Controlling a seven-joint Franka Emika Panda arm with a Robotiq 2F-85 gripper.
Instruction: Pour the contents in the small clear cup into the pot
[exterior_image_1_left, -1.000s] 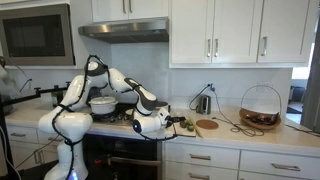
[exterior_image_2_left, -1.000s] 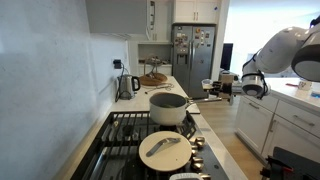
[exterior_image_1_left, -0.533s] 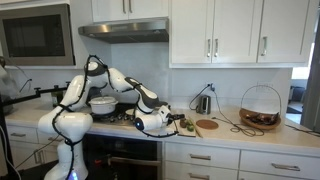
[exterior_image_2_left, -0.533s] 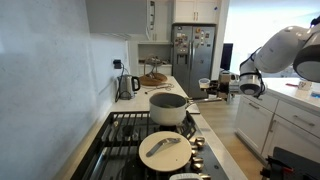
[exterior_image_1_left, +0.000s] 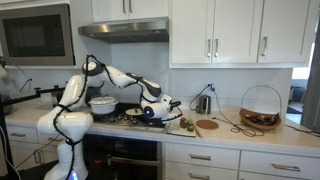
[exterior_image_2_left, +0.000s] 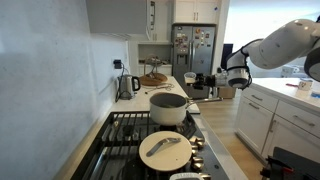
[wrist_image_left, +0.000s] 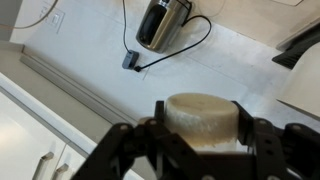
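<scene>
In the wrist view the small clear cup (wrist_image_left: 200, 112) looks pale and cloudy and sits upright between my black fingers (wrist_image_left: 246, 120). My gripper (wrist_image_left: 200, 128) is shut on it. In both exterior views the gripper (exterior_image_1_left: 161, 108) (exterior_image_2_left: 214, 80) hangs above the counter beside the stove. The pot (exterior_image_2_left: 168, 108), low, white and dark inside, stands on a rear burner. It is nearer the camera than the gripper and apart from it. What the cup holds is hard to make out.
A white rounded pot (exterior_image_1_left: 102, 103) stands on the stove (exterior_image_2_left: 130, 140). A metal kettle-like container with a cord (wrist_image_left: 160, 22) (exterior_image_2_left: 128, 85) stands by the wall. A cutting board (exterior_image_1_left: 206, 125) and a wire basket (exterior_image_1_left: 260, 108) lie further along the counter.
My gripper has lifted the cup a little higher over the counter top, closer to the stove.
</scene>
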